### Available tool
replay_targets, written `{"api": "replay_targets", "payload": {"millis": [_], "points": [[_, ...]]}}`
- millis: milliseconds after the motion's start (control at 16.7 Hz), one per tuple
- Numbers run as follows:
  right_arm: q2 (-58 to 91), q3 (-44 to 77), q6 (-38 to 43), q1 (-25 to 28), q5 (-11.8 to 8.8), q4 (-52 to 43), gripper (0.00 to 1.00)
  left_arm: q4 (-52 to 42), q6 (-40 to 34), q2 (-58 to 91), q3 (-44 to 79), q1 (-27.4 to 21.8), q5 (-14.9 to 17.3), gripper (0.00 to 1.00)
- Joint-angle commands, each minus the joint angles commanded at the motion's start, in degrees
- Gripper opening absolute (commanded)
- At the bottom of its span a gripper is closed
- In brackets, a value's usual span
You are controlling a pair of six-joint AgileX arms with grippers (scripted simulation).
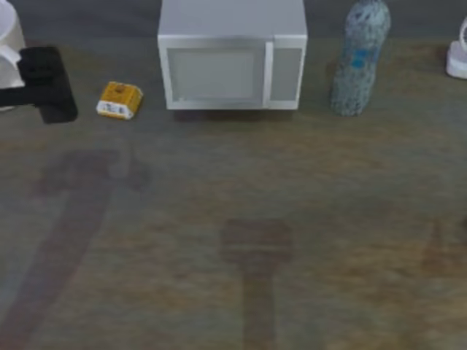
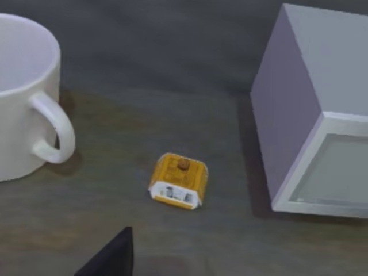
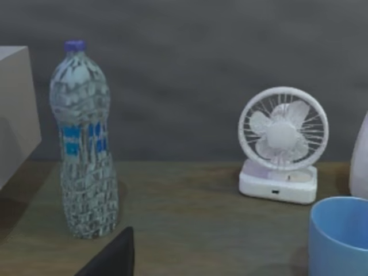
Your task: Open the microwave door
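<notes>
- Sitting at the desk's back edge, near its middle, the microwave (image 1: pixel 232 55) faces forward with its door (image 1: pixel 217 74) shut flat.
- The door's white handle (image 1: pixel 268 74) runs upright along the door's right edge, beside the control panel (image 1: pixel 287 74).
- The left gripper (image 1: pixel 45 84) hovers by the back-left corner, so the door lies to its right; whether its fingers are apart, I cannot tell.
- The left arm looks nearer; the right gripper is out of sight.
</notes>
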Motion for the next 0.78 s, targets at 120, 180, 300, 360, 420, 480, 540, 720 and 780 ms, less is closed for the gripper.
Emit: {"api": "replay_targets", "payload": {"millis": [120, 180, 300, 360, 420, 480, 540, 720, 780], "points": [[0.0, 0.0, 0.0, 0.0, 0.0, 0.0, 1.0, -3.1, -3.7, 13.3, 11.9, -4.0, -2.3, 1.0], [0.0, 0.0, 0.0, 0.0, 0.0, 0.0, 1.0, -4.7, -5.5, 19.9, 17.8, -5.9, -3.5, 1.0], [0.0, 0.0, 0.0, 0.0, 0.0, 0.0, 1.0, -7.7, -9.0, 32.7, 29.3, -9.7, -5.7, 1.0], [0.0, 0.0, 0.0, 0.0, 0.0, 0.0, 1.0, -9.3, -10.7, 38.7, 34.6, -11.6, -6.8, 1.0], [0.0, 0.0, 0.0, 0.0, 0.0, 0.0, 1.0, -10.8, -12.3, 44.5, 39.6, -13.3, -7.9, 1.0], [0.0, 0.0, 0.0, 0.0, 0.0, 0.0, 1.0, -12.4, -13.7, 49.9, 44.2, -15.0, -8.9, 1.0], [0.0, 0.0, 0.0, 0.0, 0.0, 0.0, 1.0, -13.9, -15.1, 54.9, 48.4, -16.5, -9.8, 1.0], [0.0, 0.0, 0.0, 0.0, 0.0, 0.0, 1.0, -18.2, -18.3, 67.2, 58.3, -20.5, -12.2, 1.0], [0.0, 0.0, 0.0, 0.0, 0.0, 0.0, 1.0, -19.5, -19.0, 70.2, 60.7, -21.5, -12.8, 1.0]]}}
